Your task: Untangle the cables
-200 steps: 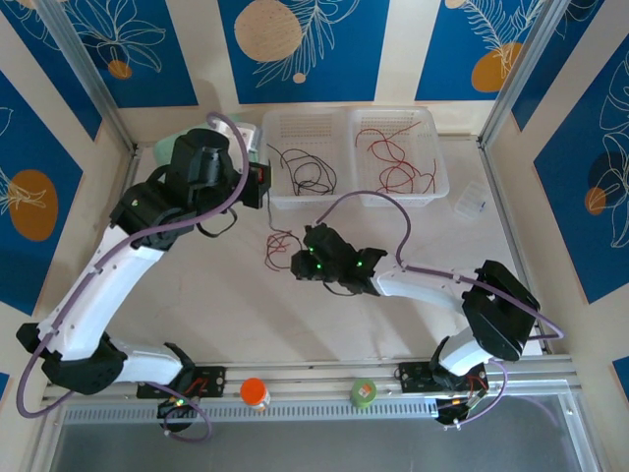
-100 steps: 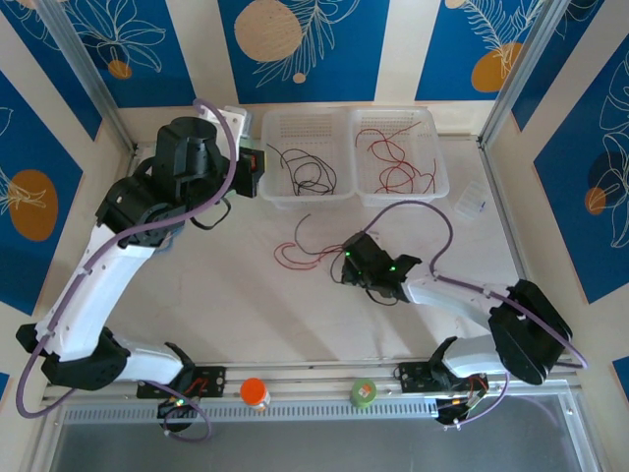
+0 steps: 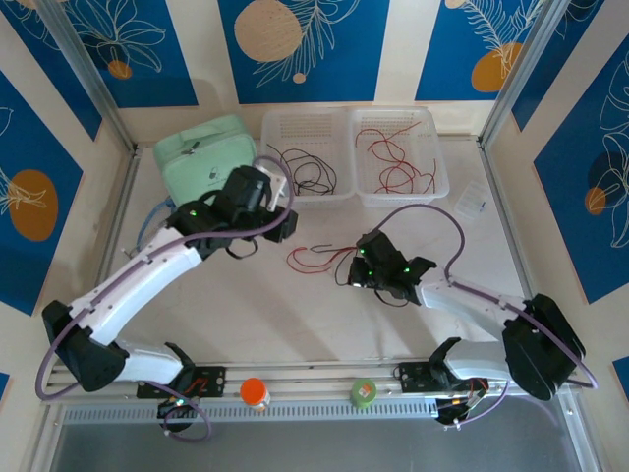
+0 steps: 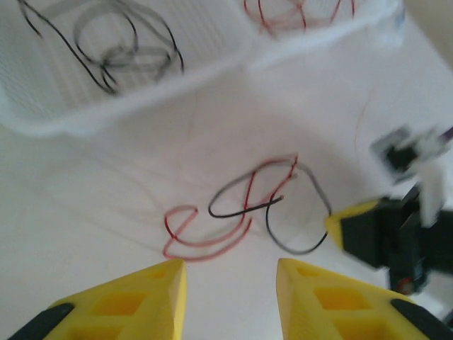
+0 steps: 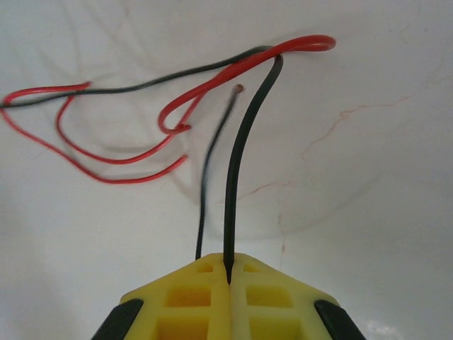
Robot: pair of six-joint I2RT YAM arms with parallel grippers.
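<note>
A tangle of thin cables lies on the white table, a red cable (image 3: 313,258) looped over a black cable (image 3: 339,254). My right gripper (image 3: 358,276) is just right of the tangle. It is shut partway along the black cable (image 5: 239,156), which runs from the closed yellow fingertips (image 5: 212,273) up to the red cable (image 5: 127,161). My left gripper (image 3: 287,227) hovers to the upper left of the tangle. Its yellow fingers (image 4: 159,283) stand apart with nothing between them, above the red cable (image 4: 205,244) and the black cable (image 4: 237,209).
Two white trays stand at the back: the left tray (image 3: 307,201) holds black wires, the right tray (image 3: 403,201) red ones. A mint green case (image 3: 201,162) sits at the back left and a small clear packet (image 3: 470,204) at the right. Orange and green caps rest on the front rail.
My left arm swung from the back left down toward the tangle and its jaws opened. My right gripper pulled the black cable to the right, drawing the tangle out.
</note>
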